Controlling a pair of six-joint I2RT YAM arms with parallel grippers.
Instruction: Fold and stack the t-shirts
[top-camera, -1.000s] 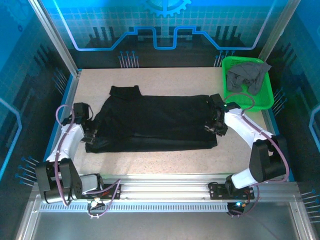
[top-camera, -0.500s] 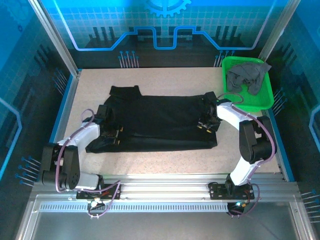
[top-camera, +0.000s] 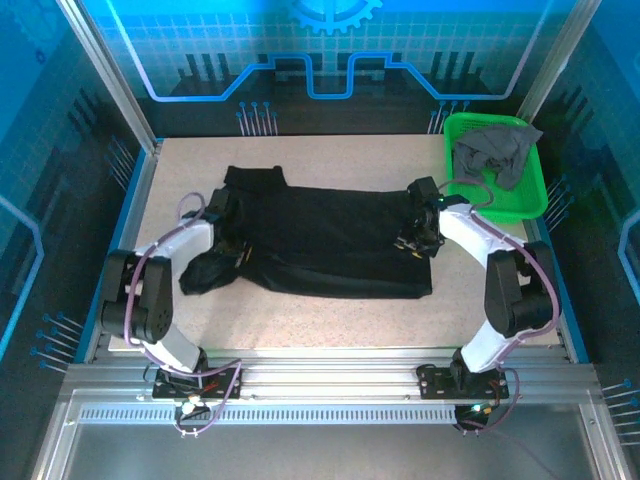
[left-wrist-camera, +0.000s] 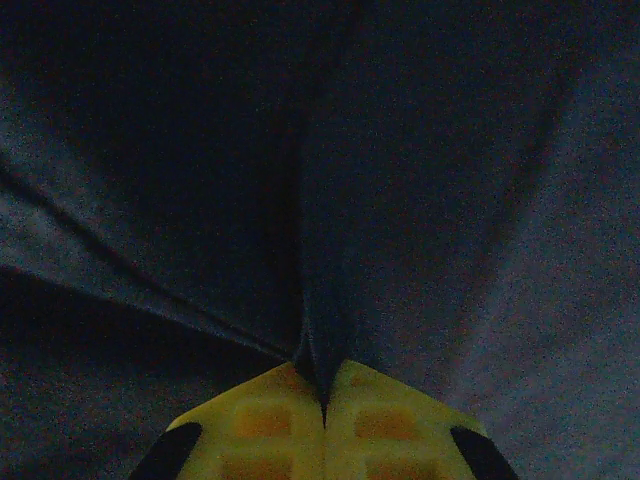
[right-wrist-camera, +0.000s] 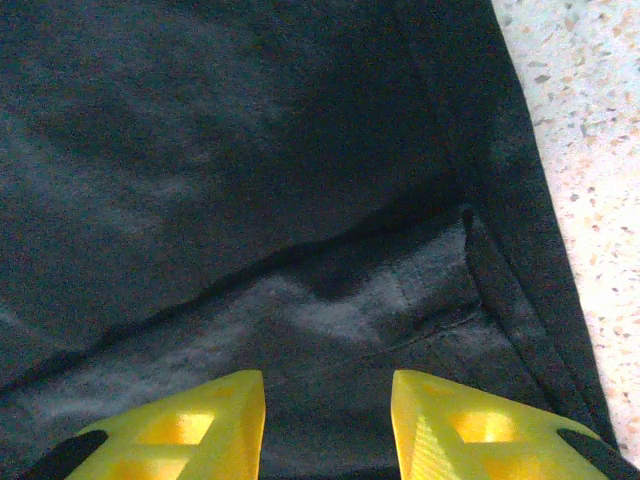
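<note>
Speckled worktop (top-camera: 330, 320): black t-shirt (top-camera: 330, 240) lies long axis left-right between the arms; left tool (left-wrist-camera: 323, 398) clamped on its left end; right tool (right-wrist-camera: 328, 388) hovers open over the right hem

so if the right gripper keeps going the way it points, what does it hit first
Most likely the black t-shirt: the right gripper points at it, jaws open, with dark cloth straight ahead near its edge. How far off the cloth is, I cannot tell.

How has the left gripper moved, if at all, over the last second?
Yes: the left gripper moved rightward onto the black t-shirt, away from the table's left edge.
</note>
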